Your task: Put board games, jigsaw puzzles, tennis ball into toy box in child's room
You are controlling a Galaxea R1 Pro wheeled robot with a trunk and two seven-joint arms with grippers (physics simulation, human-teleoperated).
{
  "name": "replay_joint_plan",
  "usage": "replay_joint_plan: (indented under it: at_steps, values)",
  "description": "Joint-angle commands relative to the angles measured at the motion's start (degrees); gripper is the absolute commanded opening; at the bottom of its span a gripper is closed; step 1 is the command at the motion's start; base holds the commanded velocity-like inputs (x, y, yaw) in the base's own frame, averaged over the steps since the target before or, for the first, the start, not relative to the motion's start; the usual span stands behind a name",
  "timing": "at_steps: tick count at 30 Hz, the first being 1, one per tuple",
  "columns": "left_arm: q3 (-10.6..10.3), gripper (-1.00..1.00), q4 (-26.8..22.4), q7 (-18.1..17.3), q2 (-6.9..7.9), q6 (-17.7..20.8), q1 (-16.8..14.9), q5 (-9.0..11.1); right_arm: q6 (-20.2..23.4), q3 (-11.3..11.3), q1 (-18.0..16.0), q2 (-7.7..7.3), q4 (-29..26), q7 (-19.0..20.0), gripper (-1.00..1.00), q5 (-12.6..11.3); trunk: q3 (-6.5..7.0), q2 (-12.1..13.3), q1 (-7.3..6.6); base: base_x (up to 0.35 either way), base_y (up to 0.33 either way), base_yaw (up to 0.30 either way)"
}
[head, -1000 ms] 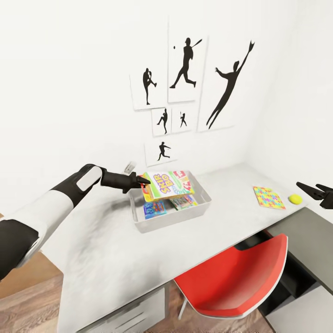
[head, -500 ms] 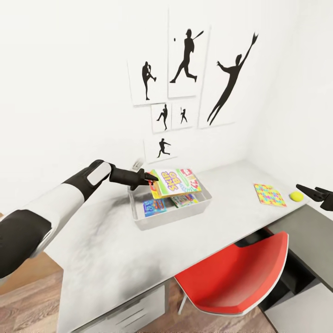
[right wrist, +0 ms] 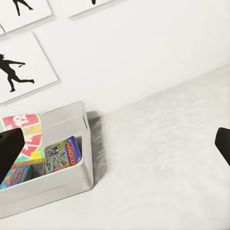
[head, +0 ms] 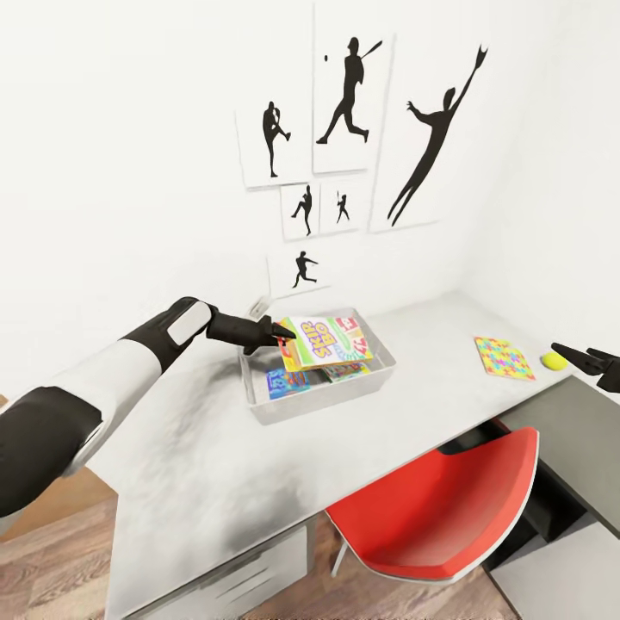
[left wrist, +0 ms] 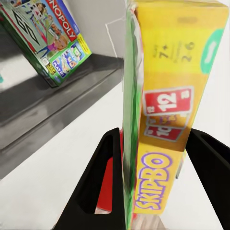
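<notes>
Step in hand: judged from the scene, the Skip-Bo game box [head: 331,339] was being lowered into the toy box [head: 320,400], the third board game to go in.
Left gripper: the left gripper [head: 282,332] was clamped on the game box by its near end; in the left wrist view the box [left wrist: 165,110] stood edge-on between the two black fingers [left wrist: 98,184], which pressed its faces.
Game box position: held above the toy box, tilted, its far end toward the bin's right side and its held end inward of the left wall.
Already in the bin: two flat boxes lay on the floor of the bin, a blue one [head: 288,381] to the left and a Monopoly box [head: 347,371] to the right; the right wrist view showed the Monopoly box [right wrist: 62,154] leaning against the bin's end wall.
Doing it well: I would level the game box, centre it over the opening, bring it low over the two boxes and only then let go, so it lands flat, not propped on the rim.
Risk: released while tilted, it could catch on the back wall and tip out toward the wall.
Still on the table: one puzzle [head: 503,356] and the tennis ball [head: 552,360] lay well apart from the bin, near the right end of the table [head: 215,465].
Right gripper: the right gripper [head: 594,359] hovered away from the ball, jaws apart, holding nothing.
</notes>
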Motion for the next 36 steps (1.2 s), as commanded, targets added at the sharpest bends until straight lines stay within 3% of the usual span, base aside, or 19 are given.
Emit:
replay_joint_plan:
  at_steps: [1,8,17,26,36]
  values:
    - [-0.1,-1.0,0.3,-0.6,0.04,-0.4,-0.1,-0.2,0.4,-0.1,-0.1,-0.01,0.0,0.1,1.0,-0.1,-0.21,-0.1,0.03,0.0,0.0,0.0]
    - [0.1,-1.0,6.6,-0.5,-0.15,-2.2,-2.2,0.2,0.4,-0.1,-0.1,-0.02,0.0,0.1,1.0,-0.1,-0.84,-0.1,0.03,0.0,0.0,0.0]
    - [0.2,-1.0,7.6,-0.5,-2.95,-2.4,-3.7,0.2,0.4,-0.1,-0.1,-0.02,0.0,0.1,1.0,-0.1,-1.66,-0.1,0.03,0.0,0.0,0.0]
    - [0.1,-1.0,8.2,-0.4,-3.36,-2.4,-3.9,0.1,0.4,-0.2,-0.1,-0.02,0.0,0.1,1.0,-0.1,-2.48,-0.1,0.03,0.0,0.0,0.0]
    - [0.1,-1.0,8.4,2.2,-3.88,-2.4,-4.0,0.3,0.4,-0.1,-0.1,-0.02,0.0,0.1,1.0,-0.1,-3.39,-0.1,0.03,0.0,0.0,0.0]
